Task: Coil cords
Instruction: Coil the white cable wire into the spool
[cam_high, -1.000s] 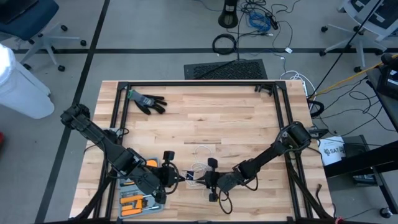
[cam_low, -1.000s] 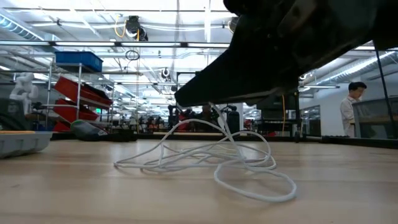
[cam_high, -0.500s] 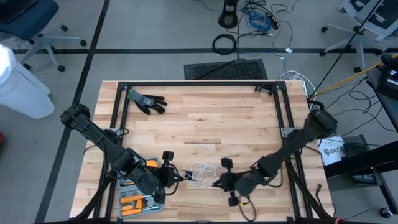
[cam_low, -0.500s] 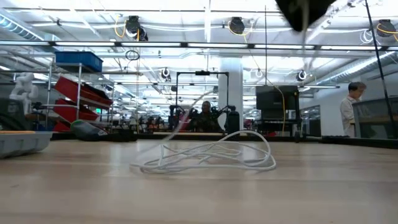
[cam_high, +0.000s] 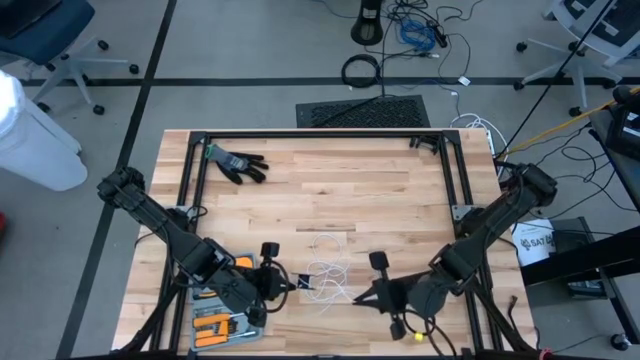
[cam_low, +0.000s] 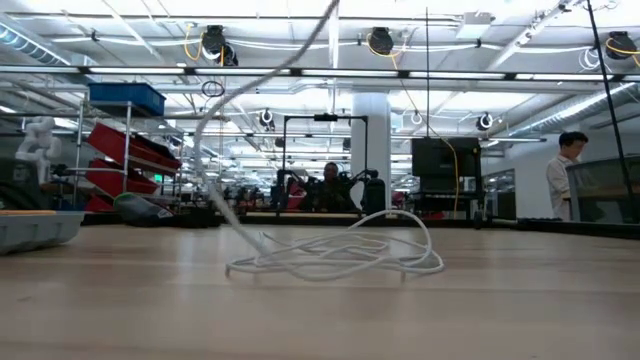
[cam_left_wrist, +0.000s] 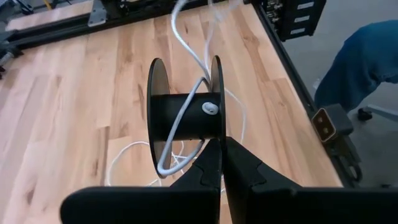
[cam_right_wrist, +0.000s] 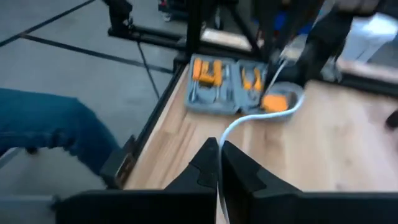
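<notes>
High over the worktop's (cam_high: 390, 200) near edge, the left gripper (cam_left_wrist: 222, 163) clamps a black spool (cam_left_wrist: 185, 116), while the right gripper (cam_right_wrist: 219, 163) pinches the thin white cord (cam_high: 328, 275), which lies in loose loops between them.

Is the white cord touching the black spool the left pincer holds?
Touching. The left wrist view shows the white cord wrapped around the black spool.

a: cord (cam_low: 335, 258) white, spool (cam_left_wrist: 185, 117) black with a pale centre pin.
b: table (cam_high: 380, 200) light wood, striped planks. glove (cam_high: 236, 163) black with a green cuff.
a: tool case (cam_right_wrist: 231, 92) grey, orange handles inside. both arms dark.
b: blue trouser leg (cam_left_wrist: 360, 59) at the table's edge.
</notes>
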